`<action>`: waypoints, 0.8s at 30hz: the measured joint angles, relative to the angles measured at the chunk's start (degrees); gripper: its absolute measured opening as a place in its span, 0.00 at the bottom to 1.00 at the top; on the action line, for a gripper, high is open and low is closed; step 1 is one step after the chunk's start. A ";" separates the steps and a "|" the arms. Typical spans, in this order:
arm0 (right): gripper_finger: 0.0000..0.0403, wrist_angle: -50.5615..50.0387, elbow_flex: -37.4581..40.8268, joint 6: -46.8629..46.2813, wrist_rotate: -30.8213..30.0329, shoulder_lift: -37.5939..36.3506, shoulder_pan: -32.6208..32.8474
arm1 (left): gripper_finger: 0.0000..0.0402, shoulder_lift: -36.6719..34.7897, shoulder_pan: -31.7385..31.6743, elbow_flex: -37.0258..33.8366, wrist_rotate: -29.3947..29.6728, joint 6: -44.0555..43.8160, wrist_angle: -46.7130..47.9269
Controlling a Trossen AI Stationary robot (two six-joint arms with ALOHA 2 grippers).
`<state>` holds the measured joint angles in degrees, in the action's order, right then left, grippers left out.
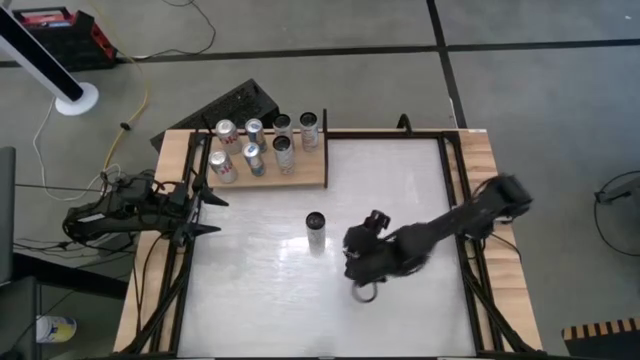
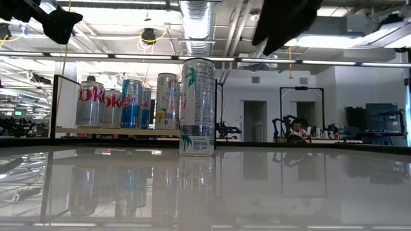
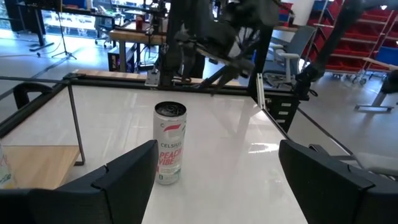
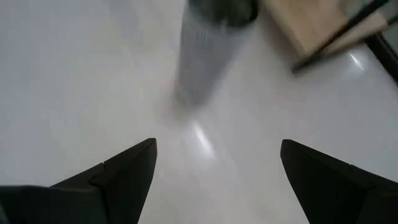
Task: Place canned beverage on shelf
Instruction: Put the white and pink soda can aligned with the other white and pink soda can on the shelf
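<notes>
Your can (image 1: 317, 232) upright mid-table, bare white tabletop (image 1: 400, 190) all round it, right gripper (image 1: 352, 272) released just right of it, shelf (image 1: 300, 175) far-left holding seven cans, left gripper (image 1: 212, 214) spread at left edge

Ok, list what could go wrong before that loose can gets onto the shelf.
1. The can is tall and slim and stands alone on the glossy table; a nudge from one finger of the open right gripper could tip it.
2. The shelf already holds seven cans, with free board mainly at its right end; setting another down may knock a neighbour.
3. The open left gripper waits beside the shelf and may crowd the path.
</notes>
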<state>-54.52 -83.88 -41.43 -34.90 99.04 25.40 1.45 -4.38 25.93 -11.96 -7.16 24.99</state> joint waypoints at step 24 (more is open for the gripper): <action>0.91 67.40 15.25 13.11 -28.97 11.52 1.15 | 0.79 2.39 0.02 -0.02 0.32 0.07 -0.42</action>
<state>12.88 -68.63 -28.32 -63.87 110.56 26.55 3.84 -4.36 25.91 -11.63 -7.09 24.56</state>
